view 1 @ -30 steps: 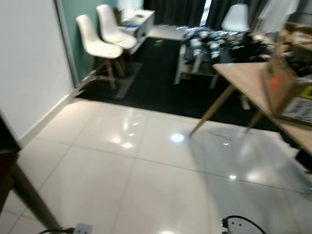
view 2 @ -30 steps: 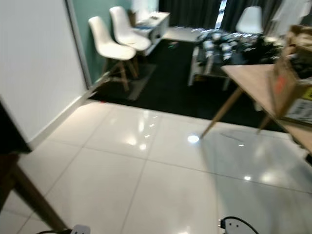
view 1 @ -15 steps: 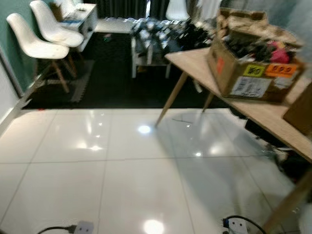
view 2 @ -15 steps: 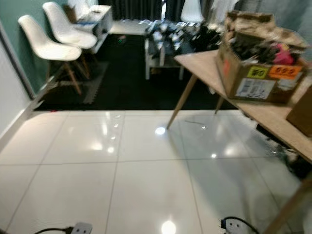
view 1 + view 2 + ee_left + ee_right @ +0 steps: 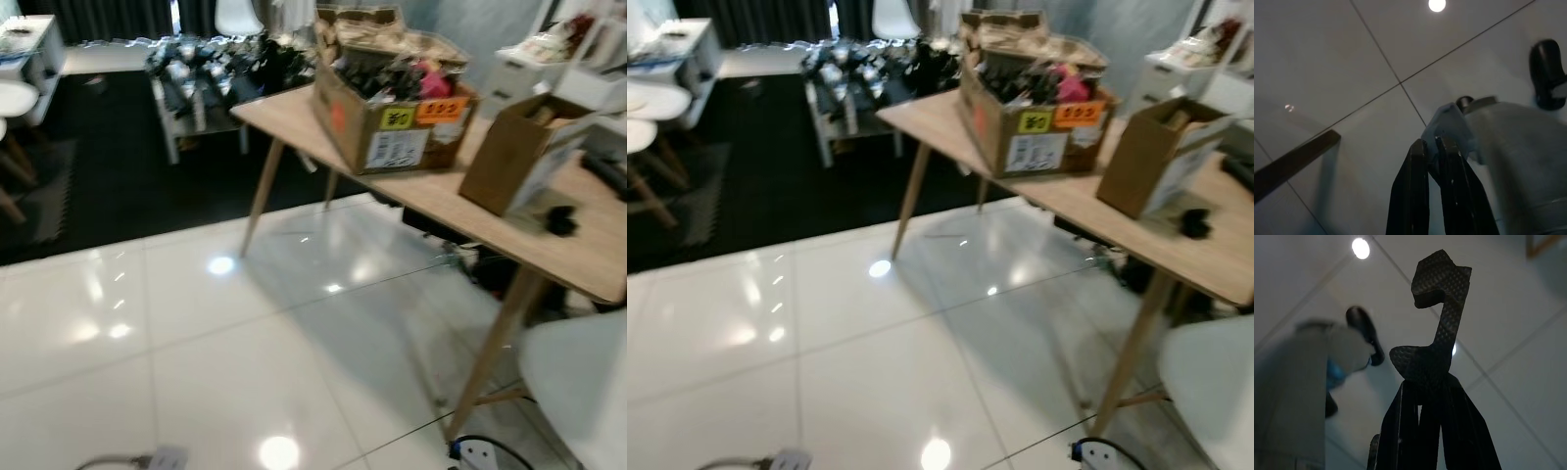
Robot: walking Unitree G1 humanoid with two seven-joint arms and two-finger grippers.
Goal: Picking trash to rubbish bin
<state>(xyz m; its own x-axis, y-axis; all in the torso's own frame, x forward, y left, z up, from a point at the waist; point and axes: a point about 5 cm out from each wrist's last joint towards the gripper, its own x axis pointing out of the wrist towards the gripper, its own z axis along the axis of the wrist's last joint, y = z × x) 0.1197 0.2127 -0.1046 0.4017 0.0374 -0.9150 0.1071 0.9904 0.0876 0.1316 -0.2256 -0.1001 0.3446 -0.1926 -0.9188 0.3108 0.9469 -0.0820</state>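
In the right wrist view my right gripper [image 5: 1422, 382] hangs over the glossy white tile floor, shut on a dark, textured, curled scrap of trash [image 5: 1442, 284] that sticks up beyond the fingertips. My left gripper [image 5: 1431, 143] also hangs low over the tiles, its two black fingers [image 5: 1415, 161] pressed together with a pale blue-grey scrap between them. My own grey leg and a black foot [image 5: 1546, 73] show beside both grippers.
A wooden table [image 5: 441, 211] on slanted legs stands on the right with a full cardboard box [image 5: 387, 127] and a smaller brown box [image 5: 505, 157]. A white chair seat [image 5: 578, 382] and a power strip [image 5: 475, 452] lie bottom right. A cluttered low table [image 5: 196, 69] sits on dark carpet behind.
The whole picture has swung right as the camera turned: the white chairs and wall slid off to the left, and the wooden table with its boxes came into view.
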